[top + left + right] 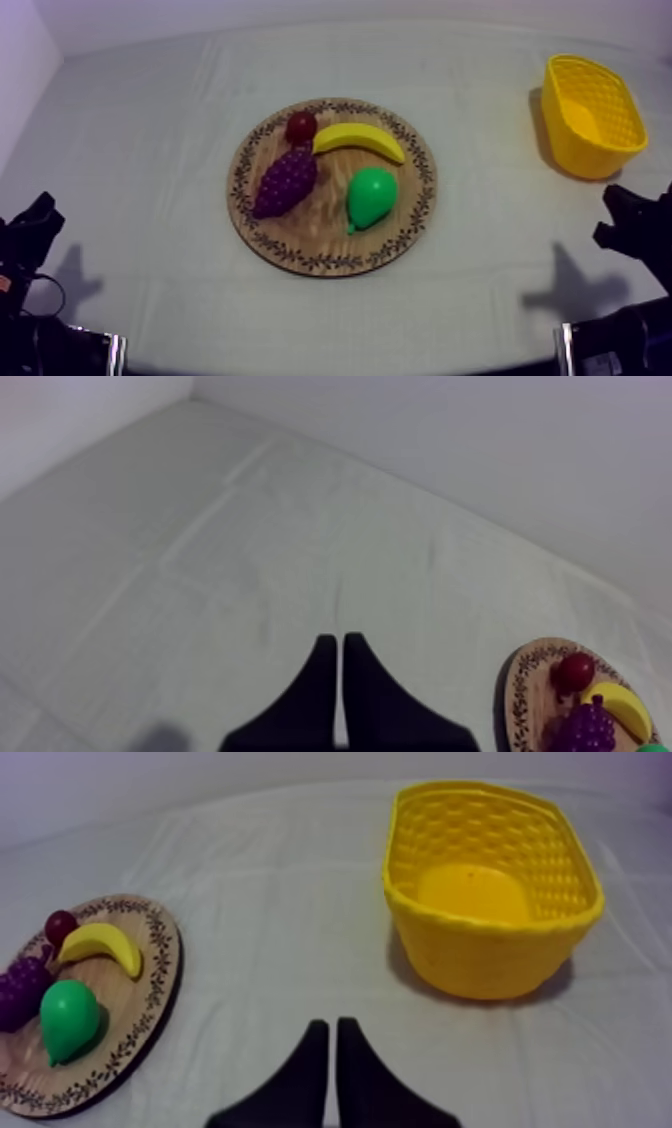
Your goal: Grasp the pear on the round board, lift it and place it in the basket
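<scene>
The cloth-covered table carries the round wooden board at its middle and the yellow basket well apart at my right, standing empty. The pear lies on its side on the board's basket-ward half, just beside the banana and clear of the grapes, its narrow end towards the near rim. It looks like smooth moulded plastic, so probably light, stiff and slippery, best pinched across the broad belly rather than the taper. Both pincers, left gripper and right gripper, are closed on nothing
</scene>
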You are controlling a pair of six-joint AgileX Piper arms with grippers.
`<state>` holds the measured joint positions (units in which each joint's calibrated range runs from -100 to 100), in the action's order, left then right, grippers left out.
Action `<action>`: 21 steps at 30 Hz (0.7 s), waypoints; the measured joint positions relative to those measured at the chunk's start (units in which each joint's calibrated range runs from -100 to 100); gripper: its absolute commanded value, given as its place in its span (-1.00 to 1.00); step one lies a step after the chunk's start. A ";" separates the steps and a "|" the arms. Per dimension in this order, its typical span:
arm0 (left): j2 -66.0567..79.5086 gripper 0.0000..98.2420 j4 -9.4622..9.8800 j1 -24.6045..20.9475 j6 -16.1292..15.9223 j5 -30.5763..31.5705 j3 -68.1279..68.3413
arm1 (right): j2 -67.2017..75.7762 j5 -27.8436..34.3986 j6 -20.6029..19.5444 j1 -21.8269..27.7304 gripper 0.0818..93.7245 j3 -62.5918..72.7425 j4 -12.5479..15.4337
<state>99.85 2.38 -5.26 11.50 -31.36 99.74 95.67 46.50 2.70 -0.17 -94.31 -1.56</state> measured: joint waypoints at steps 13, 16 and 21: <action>0.00 -1.00 0.00 0.00 0.00 0.00 0.00 | -7.59 2.48 4.04 0.67 -0.98 17.42 4.85; 0.00 -1.00 0.00 0.00 0.00 0.00 0.00 | -12.74 3.01 3.53 0.63 -0.97 23.24 5.68; 0.00 -1.00 0.00 0.00 0.00 0.00 0.00 | -23.02 6.55 2.51 -1.25 -0.94 35.36 6.45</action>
<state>99.85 2.38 -5.26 11.50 -31.36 99.74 72.65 53.05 5.21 -1.42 -58.95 4.90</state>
